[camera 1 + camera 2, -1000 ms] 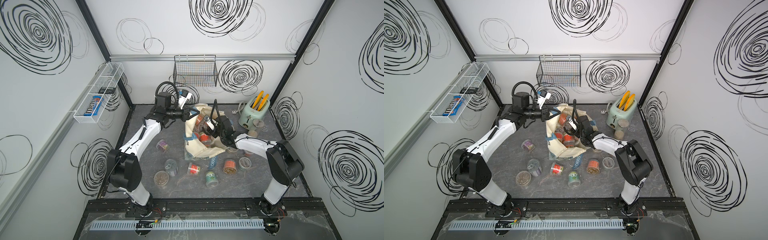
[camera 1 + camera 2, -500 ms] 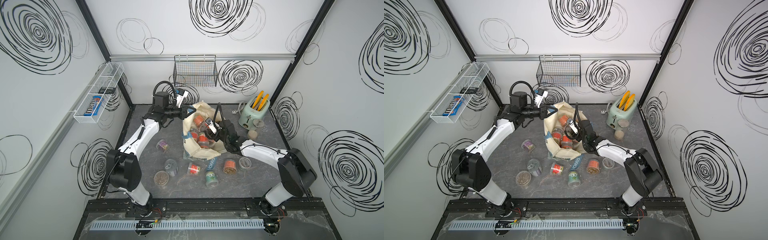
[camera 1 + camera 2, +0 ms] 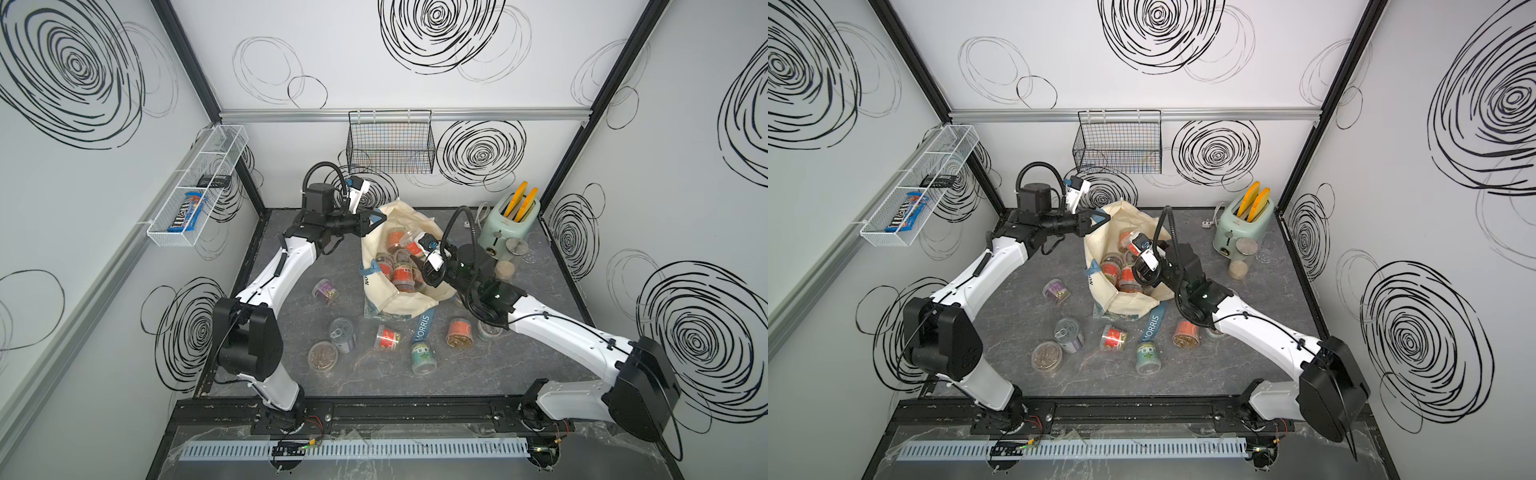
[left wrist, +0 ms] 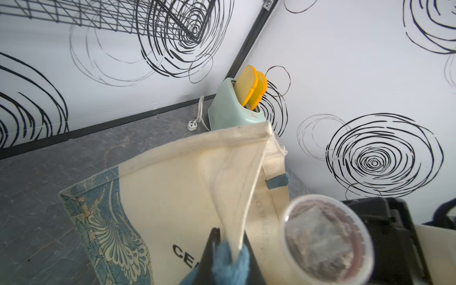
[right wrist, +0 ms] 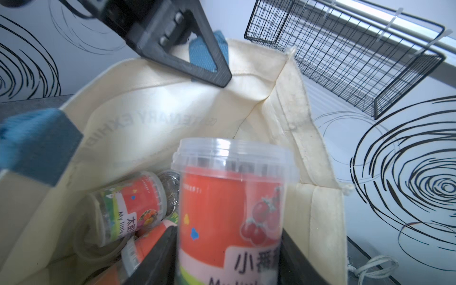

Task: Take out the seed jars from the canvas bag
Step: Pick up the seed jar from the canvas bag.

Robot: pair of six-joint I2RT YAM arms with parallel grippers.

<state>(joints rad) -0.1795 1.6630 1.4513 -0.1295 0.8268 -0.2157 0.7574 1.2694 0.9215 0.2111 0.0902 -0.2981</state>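
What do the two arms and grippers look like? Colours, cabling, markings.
Matching left arm and right arm: white link shells, black joint housings. A black corrugated cable loops over each wrist, beside a white camera with a blue plug. Black fingers on left gripper and right gripper, the left's triangular open frames. No logos legible.

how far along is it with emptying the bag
Done: several jars lie out on the table. In hand: the right gripper grips a red-labelled jar at the mouth of the bag while the left gripper pinches its rim up. Left: a cluster of jars inside.
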